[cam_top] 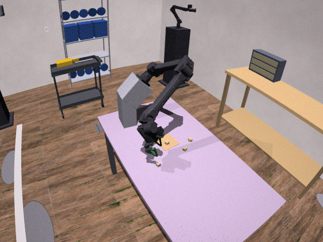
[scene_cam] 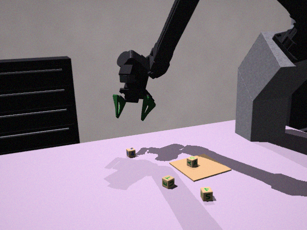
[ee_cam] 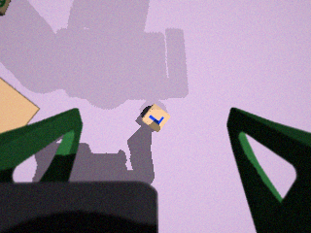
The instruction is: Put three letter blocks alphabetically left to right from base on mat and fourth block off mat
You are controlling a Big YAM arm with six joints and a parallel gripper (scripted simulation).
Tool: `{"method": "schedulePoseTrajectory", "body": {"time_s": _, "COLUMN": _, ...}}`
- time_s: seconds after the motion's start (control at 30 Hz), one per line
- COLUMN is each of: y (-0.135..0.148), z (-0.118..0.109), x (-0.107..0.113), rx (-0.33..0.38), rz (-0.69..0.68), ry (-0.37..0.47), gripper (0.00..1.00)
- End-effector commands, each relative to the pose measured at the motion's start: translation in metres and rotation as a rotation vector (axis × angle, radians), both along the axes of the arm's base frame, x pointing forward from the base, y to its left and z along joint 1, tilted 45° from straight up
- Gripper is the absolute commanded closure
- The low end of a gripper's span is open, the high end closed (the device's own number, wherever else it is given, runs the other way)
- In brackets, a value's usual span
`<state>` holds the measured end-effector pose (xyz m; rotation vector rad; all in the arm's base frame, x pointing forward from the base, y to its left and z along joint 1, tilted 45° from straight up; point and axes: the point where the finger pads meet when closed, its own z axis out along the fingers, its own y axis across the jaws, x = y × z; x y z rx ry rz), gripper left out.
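Observation:
My gripper (scene_cam: 132, 113) is open and empty, high above the table, over a lone block with a blue L on top (ee_cam: 155, 117). That block also shows in the exterior and top views (scene_cam: 130, 152) (cam_top: 158, 164), off the mat. The tan mat (scene_cam: 200, 167) (cam_top: 169, 142) lies flat and holds one block with a green letter on top (scene_cam: 192, 161) (cam_top: 166, 142). A block with green marks (scene_cam: 168, 181) (cam_top: 184, 148) lies off the mat near its edge. Another block, with an S on its side (scene_cam: 206, 193) (cam_top: 190, 139), lies further off the mat.
A grey housing (scene_cam: 262, 94) stands on the table at the arm's base. A corner of the mat (ee_cam: 15, 109) shows at the left of the wrist view. A black drawer cabinet (scene_cam: 37, 101) stands behind the table.

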<state>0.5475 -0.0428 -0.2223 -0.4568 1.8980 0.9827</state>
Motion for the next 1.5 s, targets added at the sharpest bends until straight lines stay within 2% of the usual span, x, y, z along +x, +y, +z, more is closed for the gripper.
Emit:
{"method": "schedulePoseTrajectory", "body": {"time_s": 0.0, "y": 0.002, "z": -0.003, "x": 0.004, "rx": -0.004, "rz": 0.009, "ry": -0.003, "gripper": 0.0}}
{"method": "schedulePoseTrajectory", "body": {"time_s": 0.3, "y": 0.002, "z": -0.003, "x": 0.004, "rx": -0.004, "rz": 0.009, "ry": -0.003, "gripper": 0.0}}
{"method": "schedulePoseTrajectory", "body": {"time_s": 0.33, "y": -0.009, "z": 0.01, "x": 0.009, "rx": -0.009, "rz": -0.009, "ry": -0.023, "gripper": 0.0}}
{"method": "schedulePoseTrajectory", "body": {"time_s": 0.47, "y": 0.017, "z": 0.028, "x": 0.006, "rx": -0.008, "rz": 0.003, "ry": 0.07, "gripper": 0.0}}
{"method": "schedulePoseTrajectory", "body": {"time_s": 0.53, "y": 0.017, "z": 0.028, "x": 0.006, "rx": -0.008, "rz": 0.003, "ry": 0.07, "gripper": 0.0}}
{"method": "schedulePoseTrajectory", "body": {"time_s": 0.57, "y": 0.026, "z": 0.035, "x": 0.003, "rx": -0.014, "rz": 0.002, "ry": 0.114, "gripper": 0.0}}
{"method": "schedulePoseTrajectory", "body": {"time_s": 0.63, "y": 0.049, "z": 0.053, "x": -0.01, "rx": -0.032, "rz": 0.002, "ry": 0.233, "gripper": 0.0}}
{"method": "schedulePoseTrajectory", "body": {"time_s": 0.67, "y": 0.049, "z": 0.053, "x": -0.01, "rx": -0.035, "rz": 0.004, "ry": 0.228, "gripper": 0.0}}
{"method": "schedulePoseTrajectory", "body": {"time_s": 0.7, "y": 0.062, "z": 0.064, "x": -0.02, "rx": -0.047, "rz": 0.004, "ry": 0.301, "gripper": 0.0}}
{"method": "schedulePoseTrajectory", "body": {"time_s": 0.73, "y": 0.062, "z": 0.064, "x": -0.02, "rx": -0.054, "rz": 0.009, "ry": 0.291, "gripper": 0.0}}
{"method": "schedulePoseTrajectory", "body": {"time_s": 0.77, "y": 0.076, "z": 0.074, "x": -0.033, "rx": -0.067, "rz": 0.007, "ry": 0.372, "gripper": 0.0}}
{"method": "schedulePoseTrajectory", "body": {"time_s": 0.8, "y": 0.076, "z": 0.074, "x": -0.033, "rx": -0.071, "rz": 0.01, "ry": 0.365, "gripper": 0.0}}
{"method": "schedulePoseTrajectory", "body": {"time_s": 0.83, "y": 0.089, "z": 0.084, "x": -0.048, "rx": -0.09, "rz": 0.011, "ry": 0.442, "gripper": 0.0}}
{"method": "schedulePoseTrajectory", "body": {"time_s": 0.87, "y": 0.089, "z": 0.084, "x": -0.048, "rx": -0.092, "rz": 0.013, "ry": 0.438, "gripper": 0.0}}
{"method": "schedulePoseTrajectory", "body": {"time_s": 0.93, "y": 0.11, "z": 0.101, "x": -0.083, "rx": -0.141, "rz": 0.021, "ry": 0.569, "gripper": 0.0}}
{"method": "schedulePoseTrajectory", "body": {"time_s": 0.97, "y": 0.11, "z": 0.101, "x": -0.083, "rx": -0.141, "rz": 0.021, "ry": 0.569, "gripper": 0.0}}
{"method": "schedulePoseTrajectory", "body": {"time_s": 1.03, "y": 0.124, "z": 0.113, "x": -0.114, "rx": -0.187, "rz": 0.031, "ry": 0.664, "gripper": 0.0}}
{"method": "schedulePoseTrajectory", "body": {"time_s": 1.1, "y": 0.124, "z": 0.113, "x": -0.114, "rx": -0.187, "rz": 0.031, "ry": 0.664, "gripper": 0.0}}
{"method": "schedulePoseTrajectory", "body": {"time_s": 1.17, "y": 0.132, "z": 0.121, "x": -0.133, "rx": -0.218, "rz": 0.038, "ry": 0.719, "gripper": 0.0}}
{"method": "schedulePoseTrajectory", "body": {"time_s": 1.23, "y": 0.134, "z": 0.123, "x": -0.14, "rx": -0.228, "rz": 0.04, "ry": 0.737, "gripper": 0.0}}
{"method": "schedulePoseTrajectory", "body": {"time_s": 1.27, "y": 0.134, "z": 0.123, "x": -0.14, "rx": -0.229, "rz": 0.04, "ry": 0.738, "gripper": 0.0}}
{"method": "schedulePoseTrajectory", "body": {"time_s": 1.3, "y": 0.134, "z": 0.112, "x": -0.142, "rx": -0.227, "rz": 0.044, "ry": 0.76, "gripper": 0.0}}
{"method": "schedulePoseTrajectory", "body": {"time_s": 1.33, "y": 0.129, "z": 0.114, "x": -0.136, "rx": -0.223, "rz": 0.033, "ry": 0.751, "gripper": 0.0}}
{"method": "schedulePoseTrajectory", "body": {"time_s": 1.47, "y": 0.127, "z": 0.114, "x": -0.137, "rx": -0.222, "rz": 0.032, "ry": 0.75, "gripper": 0.0}}
